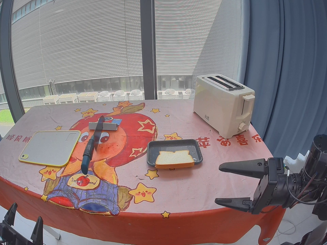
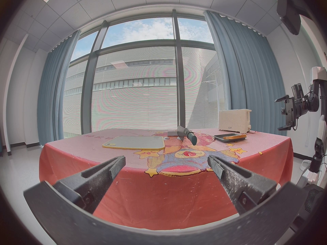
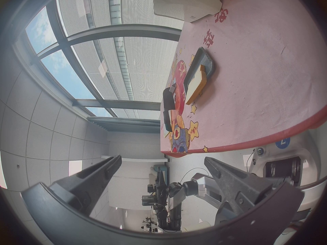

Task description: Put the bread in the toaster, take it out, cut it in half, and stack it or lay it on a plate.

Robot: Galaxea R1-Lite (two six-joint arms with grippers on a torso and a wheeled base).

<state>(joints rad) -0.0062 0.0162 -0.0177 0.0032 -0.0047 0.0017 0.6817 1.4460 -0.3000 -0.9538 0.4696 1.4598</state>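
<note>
Here, right gripper: stood wide, empty.
Bread: lay ahead-left of it, apparently overhanging the tray.
Left gripper: gaped wide, far from the knife.

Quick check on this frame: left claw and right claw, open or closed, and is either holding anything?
Left claw: open, holding nothing.
Right claw: open, holding nothing.

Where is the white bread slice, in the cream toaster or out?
Out: the white bread slice lies on the dark rectangular tray.
</note>
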